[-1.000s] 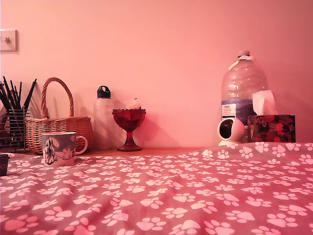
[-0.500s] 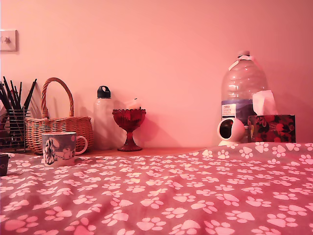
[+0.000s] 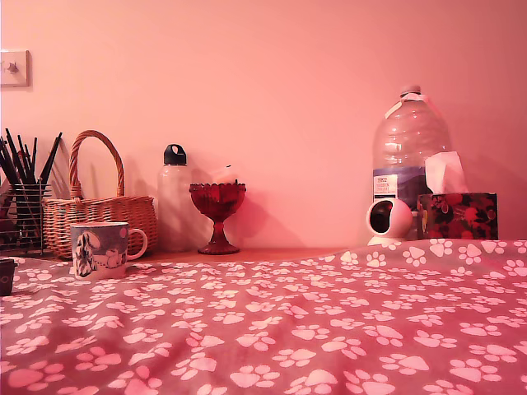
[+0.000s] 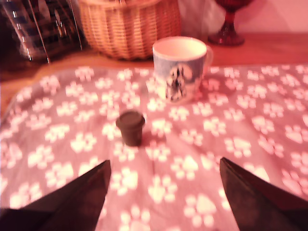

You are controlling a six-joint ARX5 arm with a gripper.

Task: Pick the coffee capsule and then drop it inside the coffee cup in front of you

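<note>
- The capsule (image 4: 130, 127) is seen upright on the paw-print cloth (image 4: 202, 159), a small dark pod in this light, standing apart from and nearer the camera than the cup (image 4: 180, 67).
- In the exterior view the capsule is caught only as a dark shape cut off at that view's left edge (image 3: 6, 276); the cup (image 3: 100, 248) is seen just to its right, handle turned toward that view's right.
- The gripper (image 4: 163, 192) is shown with its jaws spread wide and nothing between them; the two dark fingers (image 4: 77, 197) frame bare cloth short of the capsule.
- The arm itself is not caught by the exterior view.
- A basket (image 4: 127, 26), a wire holder (image 4: 41, 26) and the foot of a red goblet (image 4: 230, 29) are lined up behind the cup.
- The step in hand is judged to be the approach: the capsule is not yet grasped and the cup is seen empty.
- The next move is judged to call for an advance and descent until the capsule is bracketed by the fingers, then a gentle close, since so small a pod could be tipped easily.
</note>
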